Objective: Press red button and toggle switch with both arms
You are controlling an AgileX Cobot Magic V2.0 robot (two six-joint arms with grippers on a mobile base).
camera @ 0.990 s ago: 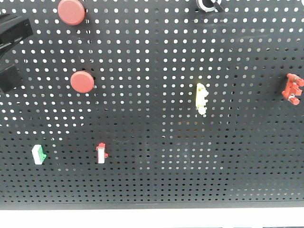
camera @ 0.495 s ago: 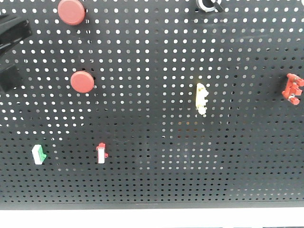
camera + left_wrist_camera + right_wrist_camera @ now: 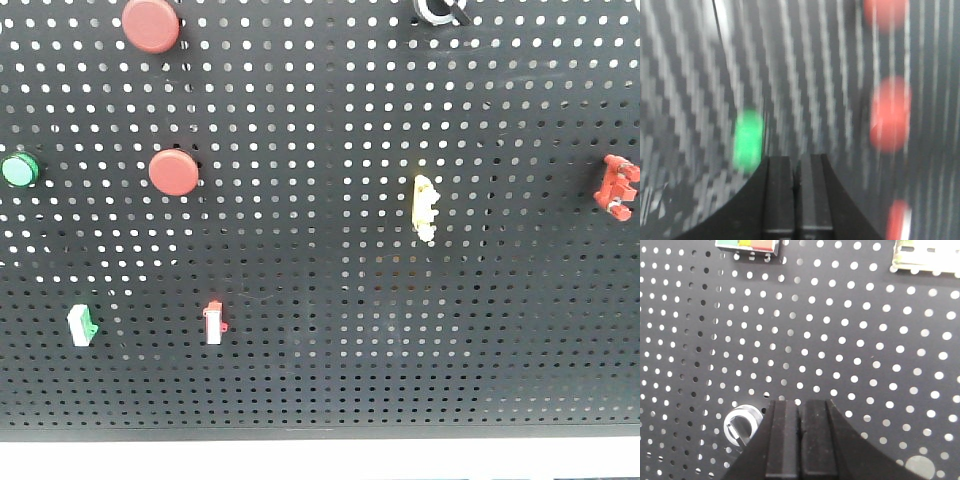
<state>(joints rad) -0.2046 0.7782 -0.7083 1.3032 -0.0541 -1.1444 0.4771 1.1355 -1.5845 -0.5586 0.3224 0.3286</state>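
Two round red buttons (image 3: 150, 25) (image 3: 174, 172) sit on the black pegboard (image 3: 330, 380) at upper left. The toggle switch (image 3: 438, 10), a black knob with a white ring, is cut by the top edge. Neither gripper shows in the front view. In the blurred left wrist view my left gripper (image 3: 797, 160) is shut and empty, off the board, with a red button (image 3: 890, 120) to its upper right. In the right wrist view my right gripper (image 3: 801, 405) is shut and empty, with the toggle switch (image 3: 743, 426) just left of its fingers.
A green button (image 3: 18, 170) is at the left edge and also shows in the left wrist view (image 3: 748, 139). A yellow rocker piece (image 3: 424, 207), a red clamp (image 3: 617, 187), a green-white switch (image 3: 82, 325) and a red-white switch (image 3: 213, 322) are mounted on the board.
The black left arm at the left edge has moved out of the front view, uncovering the green button. Nothing on the board has moved.
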